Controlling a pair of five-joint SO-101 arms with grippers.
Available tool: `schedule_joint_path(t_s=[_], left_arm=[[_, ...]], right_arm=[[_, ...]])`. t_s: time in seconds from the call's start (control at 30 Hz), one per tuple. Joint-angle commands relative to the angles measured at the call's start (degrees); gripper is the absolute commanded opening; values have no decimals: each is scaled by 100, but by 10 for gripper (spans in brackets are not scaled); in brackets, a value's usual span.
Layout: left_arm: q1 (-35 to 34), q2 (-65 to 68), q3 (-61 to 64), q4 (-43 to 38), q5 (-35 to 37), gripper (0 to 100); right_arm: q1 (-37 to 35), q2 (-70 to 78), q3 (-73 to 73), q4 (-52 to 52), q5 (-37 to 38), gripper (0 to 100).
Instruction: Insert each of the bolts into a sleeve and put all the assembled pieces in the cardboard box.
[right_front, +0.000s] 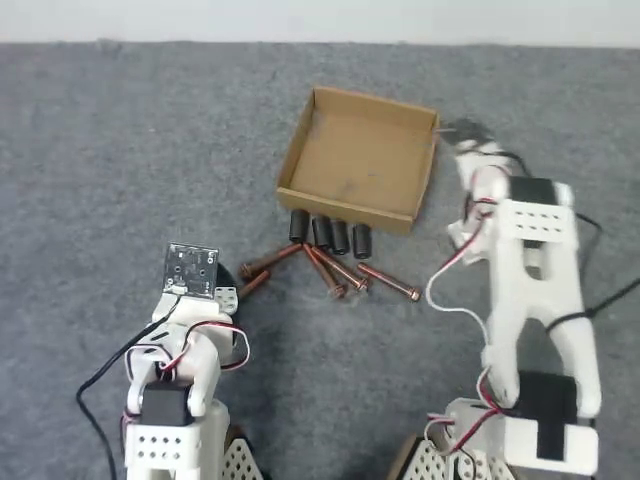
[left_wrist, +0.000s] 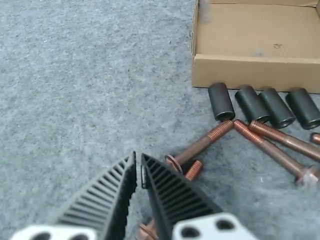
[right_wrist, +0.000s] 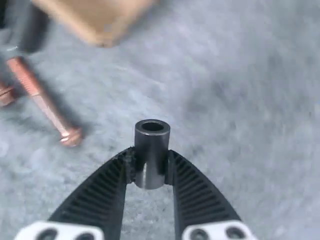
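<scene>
An open, empty cardboard box (right_front: 360, 160) (left_wrist: 255, 70) sits at the back middle. Several black sleeves (right_front: 330, 234) (left_wrist: 262, 104) lie in a row along its front wall. Copper bolts (right_front: 335, 270) (left_wrist: 200, 146) fan out on the carpet just in front of them. My left gripper (right_front: 238, 283) (left_wrist: 138, 162) is low at the left end of the bolts, shut with nothing between its fingers; a short bolt (left_wrist: 193, 170) lies just beside its tip. My right gripper (right_front: 462, 238) (right_wrist: 150, 162), right of the bolts, is shut on an upright black sleeve (right_wrist: 151, 150).
Grey carpet (right_front: 120, 150) covers the table, with free room to the left of the box. One bolt (right_front: 390, 282) (right_wrist: 45, 102) lies apart on the right, its head near my right gripper. A box corner (right_wrist: 95, 17) lies beyond that bolt.
</scene>
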Motion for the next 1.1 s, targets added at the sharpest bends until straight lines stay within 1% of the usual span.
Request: schedule_joint_path(t_s=[0.0, 0.07, 0.23, 0.3, 0.4, 0.57, 0.6, 0.7, 0.77, 0.87, 1.07], left_arm=[[-44, -114, -57, -62, -62, 13], [-44, -114, -57, -62, -62, 13], [-44, -114, -57, -53, -62, 13], [-44, -114, -57, -44, -62, 13], [-44, -114, -57, -44, -62, 13], [-44, -114, -57, -44, -62, 13], [-44, -114, -57, -44, -62, 13], [-44, -114, -57, -35, -62, 13], [-44, -114, -57, -35, -62, 13], [-44, -114, -57, -35, -62, 13], [-44, -114, -57, -35, -62, 13]], right_arm=[[646, -400, 246, -453, -686, 6], [971, -400, 527, -822, -932, 6], [1745, -391, 1055, -1402, -949, 6], [1974, -391, 1222, -1534, -686, 6], [2132, -391, 1442, -1657, -334, 8], [2404, -391, 1503, -1596, -325, 107], [2475, -391, 1503, -1596, -316, 114], [2659, -409, 1477, -1455, -246, 115], [2730, -470, 1477, -1174, 26, 115], [2800, -479, 1459, -875, 246, 115], [2958, -418, 1486, -892, 264, 115]])
